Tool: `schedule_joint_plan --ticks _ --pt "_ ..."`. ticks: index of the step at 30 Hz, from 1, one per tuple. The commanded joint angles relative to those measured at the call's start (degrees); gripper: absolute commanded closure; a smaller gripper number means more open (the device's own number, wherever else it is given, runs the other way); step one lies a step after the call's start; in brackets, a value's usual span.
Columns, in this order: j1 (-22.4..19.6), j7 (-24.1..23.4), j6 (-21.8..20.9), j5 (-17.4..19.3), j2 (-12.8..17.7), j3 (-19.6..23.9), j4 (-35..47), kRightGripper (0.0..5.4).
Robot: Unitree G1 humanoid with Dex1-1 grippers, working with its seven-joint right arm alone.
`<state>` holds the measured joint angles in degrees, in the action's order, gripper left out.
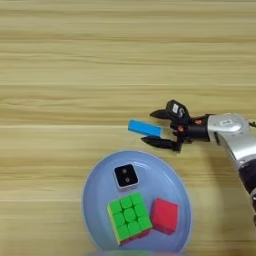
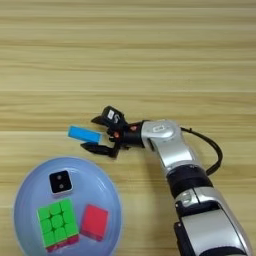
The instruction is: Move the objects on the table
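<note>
End effector [image 1: 157, 128] spread wide, holding nothing, its fingers straddling the right end of the blue block [image 1: 144, 128] on the surface [image 1: 75, 75] (plate [image 1: 95, 185] at 6 o'clock). Judged step: grasp approach; next, close squarely.

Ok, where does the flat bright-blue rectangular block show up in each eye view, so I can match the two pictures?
Left eye view: the flat bright-blue rectangular block lies right of centre on the light wooden table, above the plate's upper right rim.
Right eye view: the same block lies left of centre, above the plate.
Shared landmark: the large round pale-blue plate, just below the block, and the open black two-fingered right gripper at the block's right end.
</note>
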<state>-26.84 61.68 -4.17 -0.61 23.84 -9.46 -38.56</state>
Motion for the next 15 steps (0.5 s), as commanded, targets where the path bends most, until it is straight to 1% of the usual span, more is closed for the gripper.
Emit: schedule_joint_plan --ticks 1,4,8,10,11,15 --pt "-3.1 -1.5 0.2 -0.9 1.6 0.1 1.6 1.49" --pt "-3.0 -1.4 0.1 -0.9 1.6 0.0 1.7 1.65" --pt "-2.9 -1.3 0.0 -0.8 1.7 0.0 1.8 2.08" --pt "-2.9 -1.3 -0.2 -0.8 1.6 0.0 1.8 2.18" --pt "-2.9 -1.4 -0.2 -0.8 1.6 0.0 1.7 2.32" --pt "-2.8 -1.5 -0.3 -0.9 1.6 -0.1 1.8 2.60"
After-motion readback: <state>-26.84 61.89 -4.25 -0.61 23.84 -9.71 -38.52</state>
